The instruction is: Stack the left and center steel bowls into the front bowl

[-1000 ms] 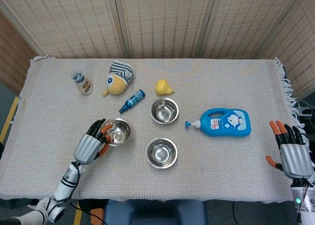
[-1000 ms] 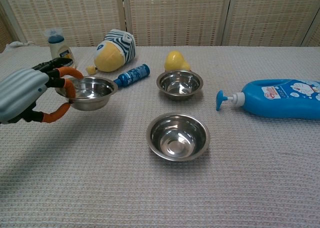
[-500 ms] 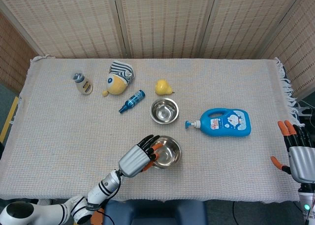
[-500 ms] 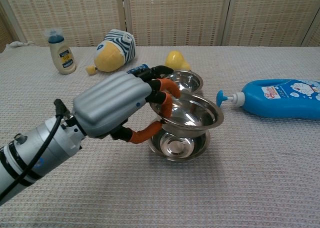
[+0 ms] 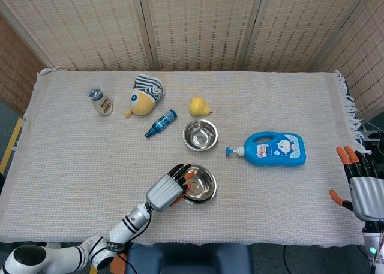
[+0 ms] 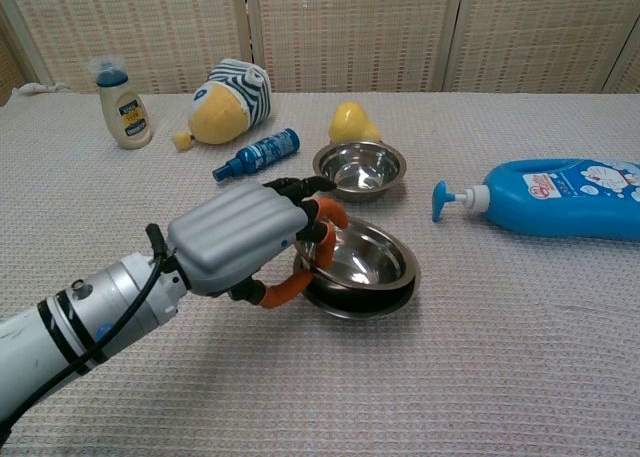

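My left hand (image 5: 165,191) (image 6: 243,245) grips the near left rim of a steel bowl (image 6: 362,257) (image 5: 201,182). That bowl lies tilted inside the front bowl (image 6: 358,300), whose dark rim shows under it. The center steel bowl (image 5: 200,135) (image 6: 360,168) stands alone behind them, near the yellow pear. My right hand (image 5: 364,189) hangs at the table's right edge with fingers spread and nothing in it; the chest view does not show it.
A blue pump bottle (image 5: 272,149) (image 6: 555,197) lies to the right of the bowls. A yellow pear (image 5: 199,107), a small blue bottle (image 5: 161,123), a striped plush toy (image 5: 144,95) and a white bottle (image 5: 101,101) stand at the back left.
My left hand has lowered the bowl it carried from above the front bowl down into it, still tilted. The right hand has barely shifted.
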Tool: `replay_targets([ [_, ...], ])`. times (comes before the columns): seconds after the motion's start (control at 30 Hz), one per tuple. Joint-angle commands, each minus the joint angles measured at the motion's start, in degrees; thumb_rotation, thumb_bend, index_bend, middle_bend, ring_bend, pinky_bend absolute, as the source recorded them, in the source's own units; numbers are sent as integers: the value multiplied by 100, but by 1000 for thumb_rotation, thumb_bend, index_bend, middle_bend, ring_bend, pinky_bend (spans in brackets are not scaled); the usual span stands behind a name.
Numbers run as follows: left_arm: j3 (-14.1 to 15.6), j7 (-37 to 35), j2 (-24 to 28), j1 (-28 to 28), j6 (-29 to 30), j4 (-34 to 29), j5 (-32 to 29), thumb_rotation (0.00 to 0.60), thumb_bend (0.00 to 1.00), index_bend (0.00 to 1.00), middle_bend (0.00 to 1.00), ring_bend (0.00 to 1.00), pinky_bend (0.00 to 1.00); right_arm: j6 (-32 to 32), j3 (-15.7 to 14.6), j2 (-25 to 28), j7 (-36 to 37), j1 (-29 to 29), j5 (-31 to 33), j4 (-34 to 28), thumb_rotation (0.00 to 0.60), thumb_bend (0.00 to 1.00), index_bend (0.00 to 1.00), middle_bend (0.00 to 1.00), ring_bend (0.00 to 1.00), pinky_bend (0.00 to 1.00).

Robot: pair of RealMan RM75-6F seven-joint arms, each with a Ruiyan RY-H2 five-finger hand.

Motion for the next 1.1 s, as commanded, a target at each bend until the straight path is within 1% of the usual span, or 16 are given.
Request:
replay_targets([
  [0.03,39,188,197,20,-476,-494,-374,600,408,1,53,0,99,-83,25,-12,-8,42,71,20,600,86,0,0,0,0],
  [0.2,12,499,312,-5,-630,-876,-504,600,393,0,28,0,99,-81,80,-4,23,45,153,39,600,86,0,0,0,0],
  [0.27,25,601,416,5,-642,-1044,-521,600,393,0,23,0,99,-179,87,-16,38,93,182,64,600,86,0,0,0,0],
  [0.33,59,753,635,58,-607,-1315,-537,600,393,0,18,0,99,-378,88,-6,33,210,173,72,600,86,0,0,0,0],
  [0.43,86,910,964,172,-478,-1686,-571,600,393,0,18,0,99,-654,110,50,2,431,75,42,600,86,0,0,0,0],
  [0.57,60,1029,1381,335,-287,-2089,-675,600,394,0,20,0,100,-1059,239,46,-241,814,66,-45,600,86,0,0,0,0],
  [0.67,137,1140,1726,545,22,-2268,-623,600,394,0,20,0,101,-1521,342,-47,-484,1234,47,-35,600,86,0,0,0,0],
  [0.83,362,1205,2297,1024,612,-2276,-556,600,392,0,22,0,101,-2391,471,-315,-630,1954,87,209,600,86,0,0,0,0],
  [0.93,455,1055,2609,1335,898,-2170,-661,600,391,0,21,0,101,-2806,514,-618,-653,2363,54,536,600,86,7,0,0,0],
  [1.0,464,894,2743,1495,998,-2066,-785,600,390,0,21,0,101,-3030,523,-898,-652,2629,-2,811,600,87,42,0,0,0],
  [1.1,465,717,2859,1669,1090,-1901,-908,600,390,0,21,0,101,-3205,538,-1381,-550,2981,-156,1278,600,88,97,0,0,0],
])
